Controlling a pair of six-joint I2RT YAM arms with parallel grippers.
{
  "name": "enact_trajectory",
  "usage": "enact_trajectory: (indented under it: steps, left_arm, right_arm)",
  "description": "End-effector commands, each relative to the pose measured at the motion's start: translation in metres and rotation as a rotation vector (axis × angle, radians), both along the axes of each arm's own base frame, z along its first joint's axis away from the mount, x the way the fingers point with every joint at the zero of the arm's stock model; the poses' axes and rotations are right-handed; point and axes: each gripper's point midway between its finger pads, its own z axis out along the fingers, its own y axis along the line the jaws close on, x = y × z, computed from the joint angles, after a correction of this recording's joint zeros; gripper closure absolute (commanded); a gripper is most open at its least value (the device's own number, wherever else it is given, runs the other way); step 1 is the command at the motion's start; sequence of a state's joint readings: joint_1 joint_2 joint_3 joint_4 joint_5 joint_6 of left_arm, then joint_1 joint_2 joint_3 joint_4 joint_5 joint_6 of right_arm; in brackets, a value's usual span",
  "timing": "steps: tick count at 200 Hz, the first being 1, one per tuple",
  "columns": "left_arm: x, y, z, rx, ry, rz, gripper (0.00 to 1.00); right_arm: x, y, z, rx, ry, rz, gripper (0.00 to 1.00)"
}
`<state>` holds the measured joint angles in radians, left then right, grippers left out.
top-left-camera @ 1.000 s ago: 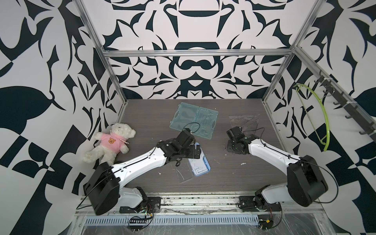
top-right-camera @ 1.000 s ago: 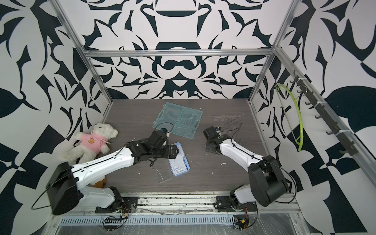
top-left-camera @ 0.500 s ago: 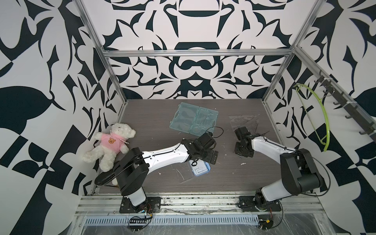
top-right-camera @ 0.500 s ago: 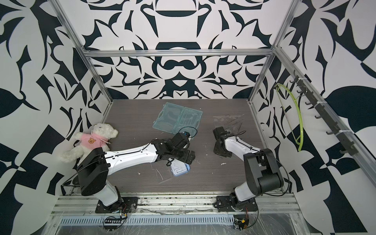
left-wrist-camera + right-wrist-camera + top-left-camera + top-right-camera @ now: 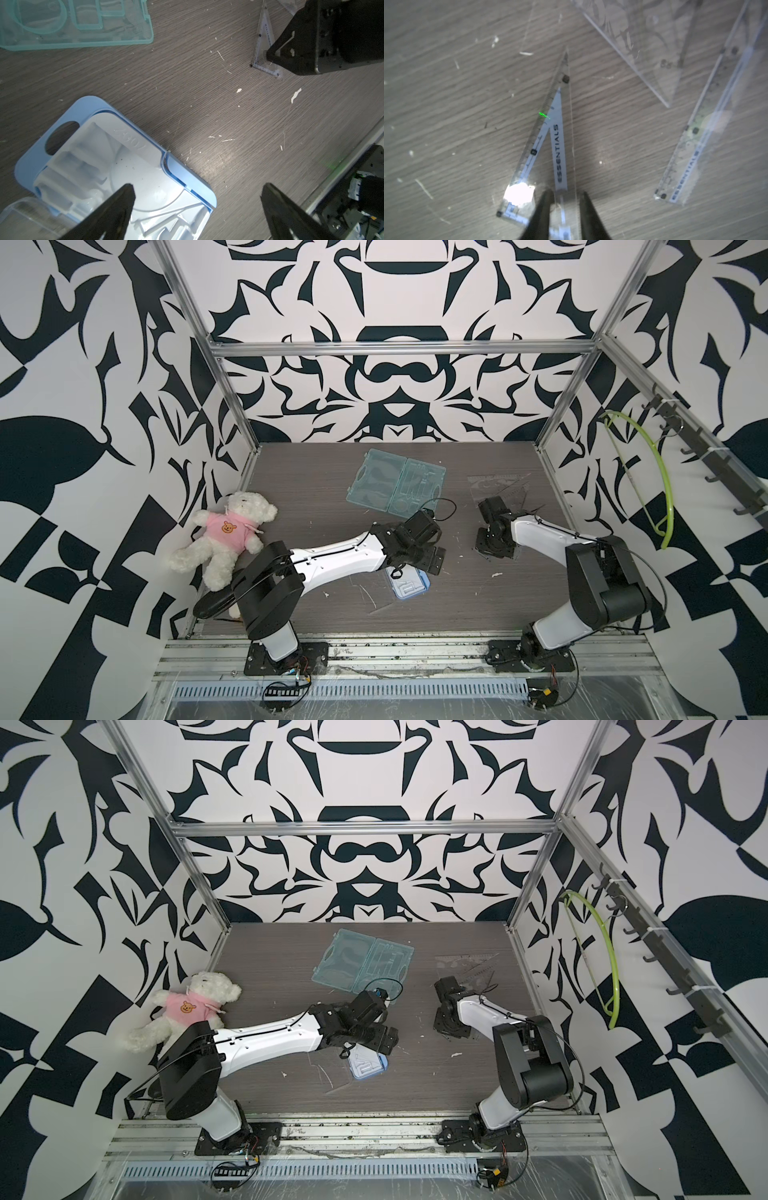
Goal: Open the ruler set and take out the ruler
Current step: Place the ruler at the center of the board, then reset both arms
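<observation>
The right gripper, which was clamped tight a second ago, is now loosening: in the right wrist view its jaws are standing a little apart on both sides of one leg of the small clear set square, and they seem to be no longer pinching it. The set square is lying flat on the table, just beside the straight ruler and near the large clear triangle, on the far right part of the table, where the right gripper is now holding still. The left gripper is staying wide open and empty. Its arm has been reaching further to the right, and it is now hanging over the edge of the blue ruler set without touching it. The blue ruler set is resting at the same place in the front middle of the table, with its white inner tray uncovered and a clear lid folded aside. Whether any piece is still lying in the tray I cannot tell. The teal case is lying open further back. In my judgement the taking out is nearly finishing: the piece is being laid with the others, and the right arm is only needing to draw back.
</observation>
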<state>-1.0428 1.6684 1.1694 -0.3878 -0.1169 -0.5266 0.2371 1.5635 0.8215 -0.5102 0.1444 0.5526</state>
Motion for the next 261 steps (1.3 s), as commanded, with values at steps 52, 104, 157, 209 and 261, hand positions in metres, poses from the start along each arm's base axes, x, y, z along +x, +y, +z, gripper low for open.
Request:
enact_trajectory:
  steps: [52,104,157,209,261]
  left_arm:
    - [0.040,0.069,0.063,0.013,-0.197,0.225,0.01]
    - [0.124,0.225,0.113,-0.341,-0.175,0.698,0.01]
    - [0.153,0.321,0.111,-0.056,-0.457,0.786,0.01]
    - [0.141,0.360,0.063,0.081,-0.707,0.802,0.01]
    - [0.159,0.389,0.037,0.108,-0.738,0.866,0.01]
  right_arm:
    - [0.017,0.002,0.058,0.026,-0.185,0.020,0.53]
    - [0.055,-0.016,0.172,-0.013,-0.779,-0.020,0.51]
    - [0.074,-0.054,0.187,-0.334,-0.950,-0.004,0.46]
    - [0.083,-0.066,0.131,-0.435,-0.905,0.055,0.47]
    - [0.089,-0.070,0.084,-0.427,-0.867,0.060,0.50]
